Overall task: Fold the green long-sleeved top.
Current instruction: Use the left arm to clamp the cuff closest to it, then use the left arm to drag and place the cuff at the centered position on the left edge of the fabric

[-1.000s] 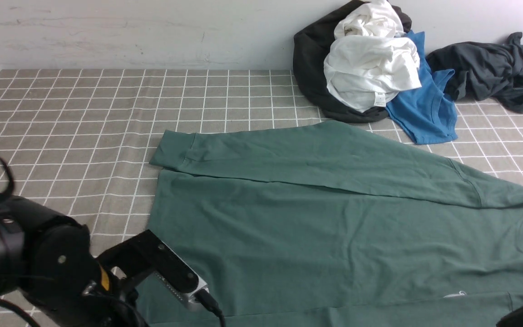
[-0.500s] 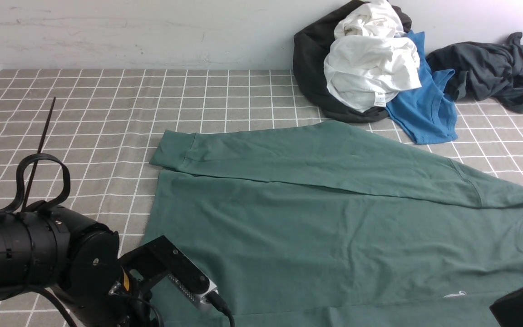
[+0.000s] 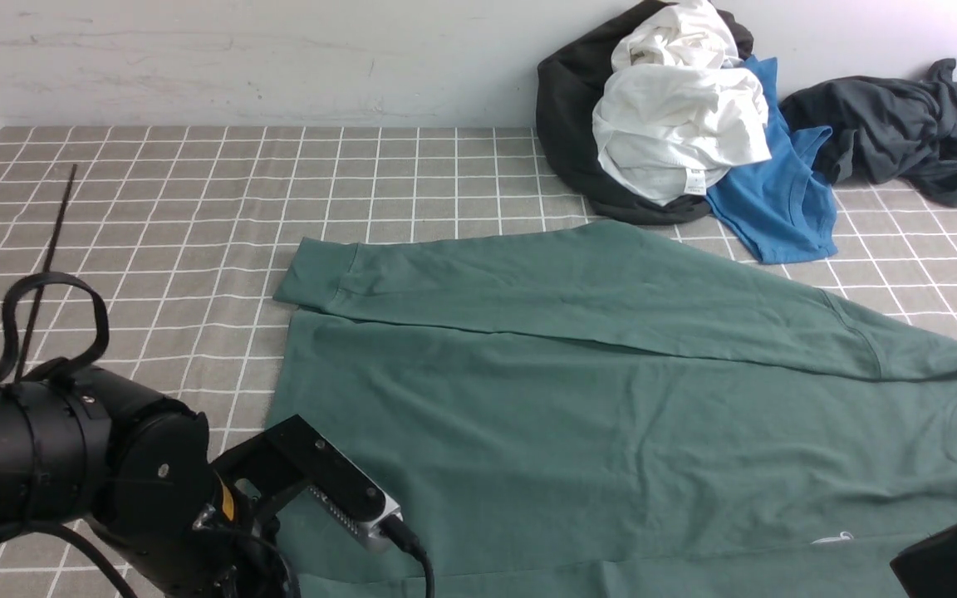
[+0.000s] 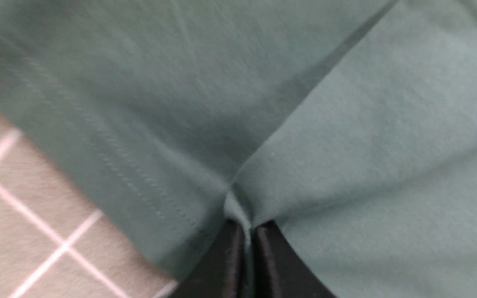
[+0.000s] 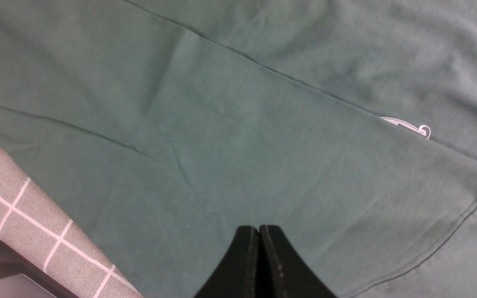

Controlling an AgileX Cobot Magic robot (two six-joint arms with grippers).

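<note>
The left fingers have snapped shut, pinching a fold by the hem of the green top, which lies spread on the worktop just before the clothes pile. The right fingers sit closed, empty, over it.

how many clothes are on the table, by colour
green top: 1
black garment: 1
white garment: 1 (bunched, could hide more)
blue shirt: 1
dark grey garment: 1
total: 5
</note>
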